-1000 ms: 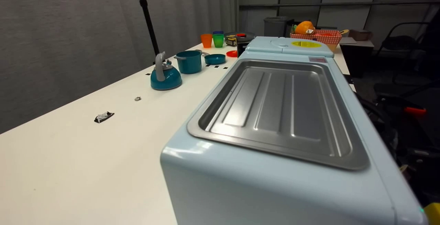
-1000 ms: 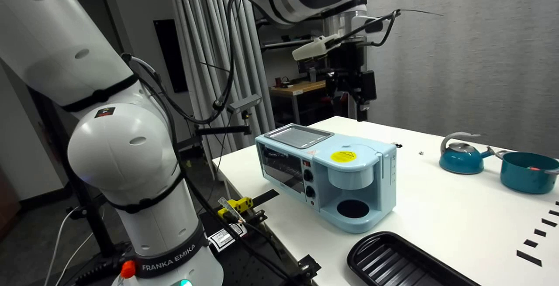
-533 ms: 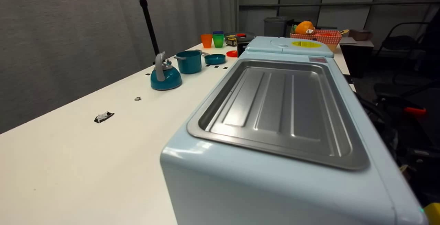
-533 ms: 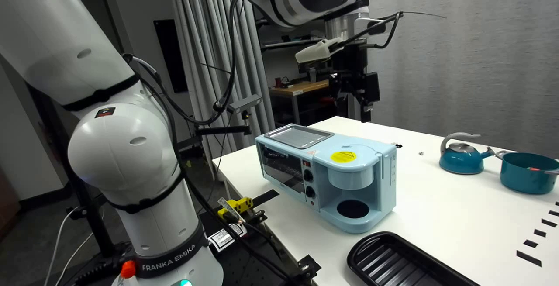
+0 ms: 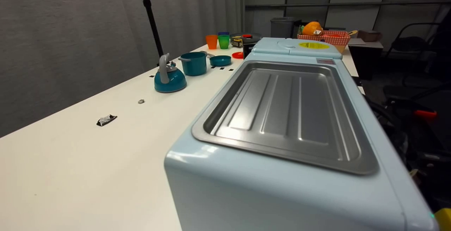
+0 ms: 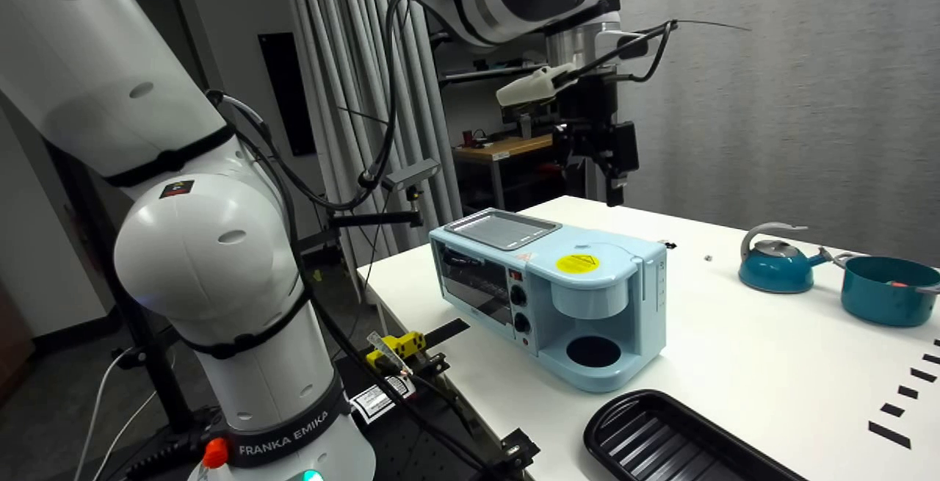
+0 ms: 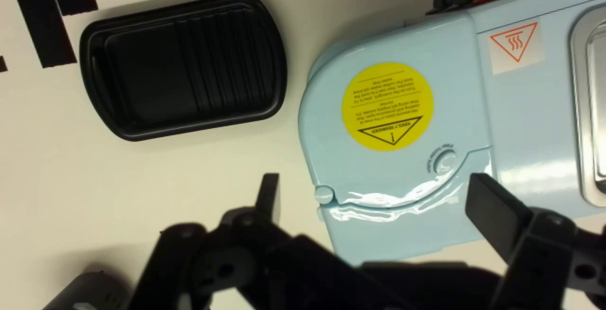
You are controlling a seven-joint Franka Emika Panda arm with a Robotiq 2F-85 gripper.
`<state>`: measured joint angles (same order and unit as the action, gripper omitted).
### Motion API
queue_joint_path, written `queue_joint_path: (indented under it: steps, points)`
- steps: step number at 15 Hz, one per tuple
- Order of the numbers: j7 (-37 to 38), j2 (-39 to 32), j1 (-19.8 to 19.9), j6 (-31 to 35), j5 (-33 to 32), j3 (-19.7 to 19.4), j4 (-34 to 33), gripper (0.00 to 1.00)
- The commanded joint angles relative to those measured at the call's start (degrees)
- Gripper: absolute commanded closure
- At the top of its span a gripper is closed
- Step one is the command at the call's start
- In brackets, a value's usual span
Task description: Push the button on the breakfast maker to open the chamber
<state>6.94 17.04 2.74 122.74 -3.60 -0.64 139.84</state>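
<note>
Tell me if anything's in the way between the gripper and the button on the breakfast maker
Nothing visible stands between the open gripper and the button: the wrist view shows it uncovered on top of the breakfast maker. The black pan lies apart, off to one side.

The rounded white Franka Emika Panda arm (image 6: 198, 253) is dotted with grey oval caps (image 6: 232, 236) and bound by black straps (image 6: 169, 162). A black cable (image 6: 389, 99) runs along it. Its dark base band (image 6: 288, 446) reads FRANKA EMIKA (in pale capitals). The Robotiq gripper (image 7: 378, 199) is black, with flat fingertips (image 7: 494, 215).
</note>
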Motion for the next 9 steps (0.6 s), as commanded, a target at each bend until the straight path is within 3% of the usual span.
queue_joint_path:
  steps: [1, 9]
  points:
    - [-1.1, 0.1, 0.1, 0.9, -0.9, 0.0, 0.2, 0.0]
    - [-3.7, 0.1, -0.5, 1.7, 0.6, -0.5, 0.4, 0.0]
